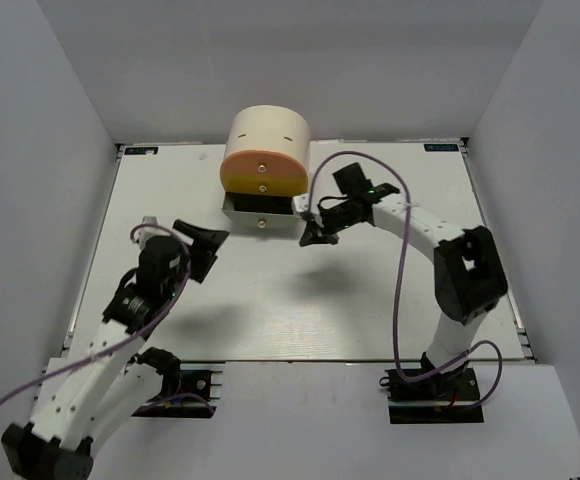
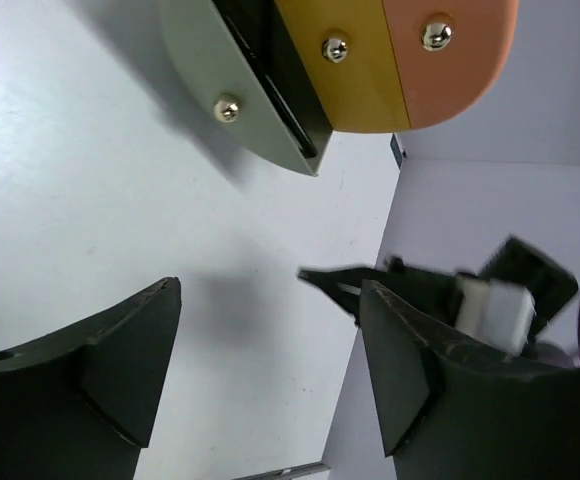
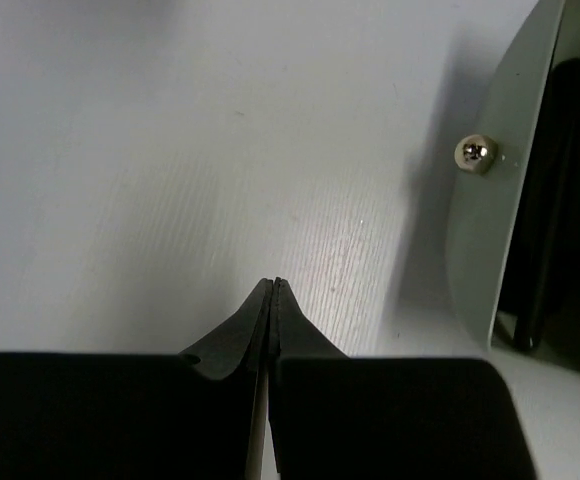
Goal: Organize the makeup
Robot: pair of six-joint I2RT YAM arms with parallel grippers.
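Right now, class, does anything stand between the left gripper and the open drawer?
Nothing visible does: only bare table lies between the left gripper and the drawer. The shut right gripper is off to the drawer's other side.

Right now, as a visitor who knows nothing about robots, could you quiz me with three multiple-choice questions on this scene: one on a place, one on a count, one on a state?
1. Where does the round box stand?
A) at the far middle of the table
B) between the arm bases
C) inside a gripper

2. How many knobs show in the left wrist view?
A) one
B) three
C) five

3. How do the grippers stand?
A) both open
B) left gripper open, right gripper shut
C) both shut

Answers: 1 A, it sits by the back wall. 2 B, three shiny studs show there. 3 B, the left jaws gape and the right jaws press together.
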